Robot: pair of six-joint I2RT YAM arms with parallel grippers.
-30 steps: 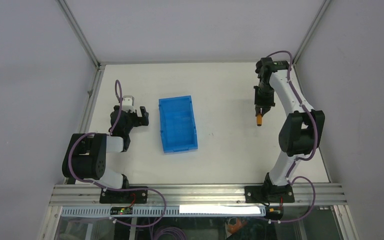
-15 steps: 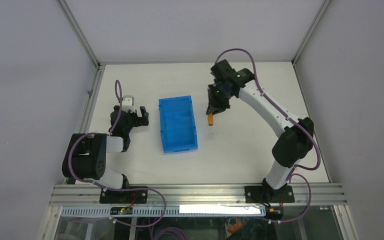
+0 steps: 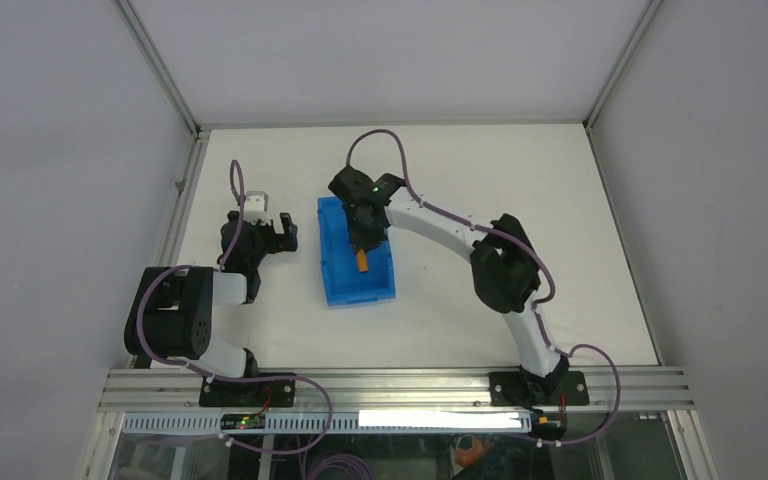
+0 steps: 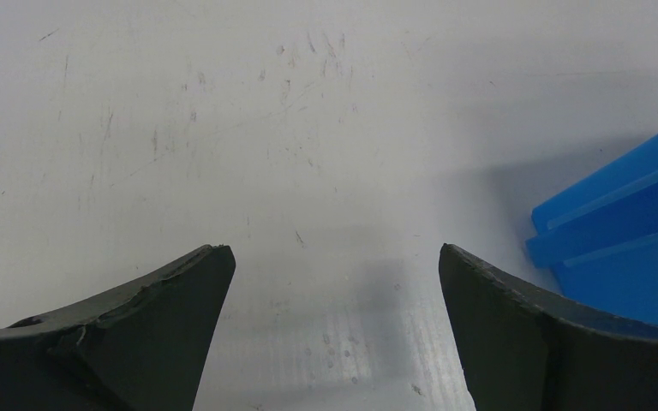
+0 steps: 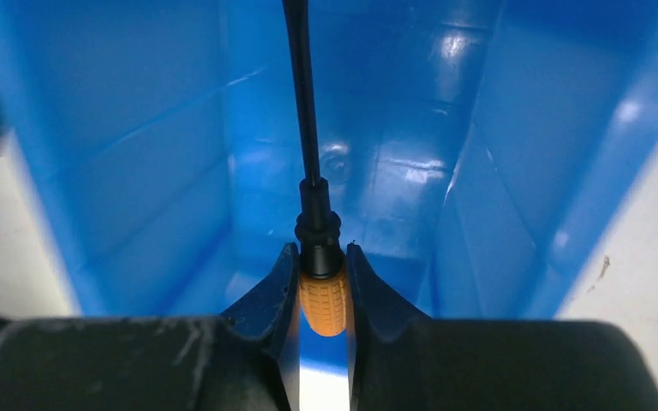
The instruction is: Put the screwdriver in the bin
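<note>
The blue bin (image 3: 332,272) lies at the table's middle left. Over its middle hangs my right gripper (image 3: 363,243), shut on the screwdriver (image 3: 362,263), whose orange handle points toward the near end of the bin. In the right wrist view the fingers (image 5: 278,287) press on both sides of the orange handle (image 5: 324,304), and the black collar and thin dark shaft (image 5: 302,94) reach out over the bin's blue floor (image 5: 394,197). My left gripper (image 3: 284,231) rests open and empty on the table just left of the bin (image 4: 625,223).
White table (image 3: 480,200) inside a frame with grey walls. The right arm (image 3: 505,270) arches from its base at the near right across to the bin. The left arm (image 3: 175,315) is folded at the near left.
The right arm has swung left from the table's far right to above the bin, carrying the screwdriver with it. The left arm has not moved.
</note>
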